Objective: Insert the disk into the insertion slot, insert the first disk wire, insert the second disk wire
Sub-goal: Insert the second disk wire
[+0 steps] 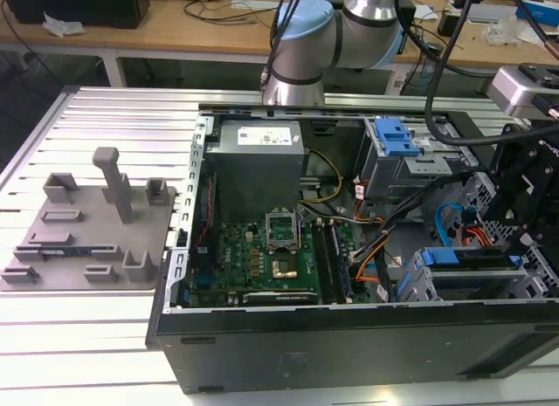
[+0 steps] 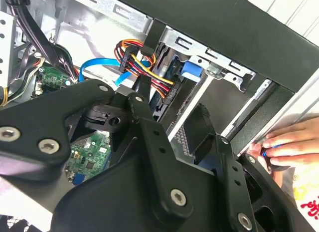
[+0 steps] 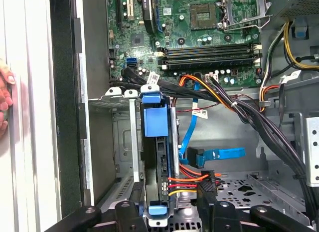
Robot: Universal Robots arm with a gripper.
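Disk [image 3: 158, 162] blue-framed, seated in perforated metal slot [image 3: 124, 142]

Slatted aluminium desk [image 1: 105, 336] in the near field; wooden workbenches [image 1: 175, 35] along the far side, strewn with cables [image 1: 223, 9]; dark floor [image 1: 35, 83] beneath, at the exterior view's left.

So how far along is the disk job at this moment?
Done, by the look of it: the disk sits in the insertion slot. In hand: the gripper hangs by the disk's end and the red-yellow wire bundle. Left: the first disk wire lies loose, its plug apart from the disk.
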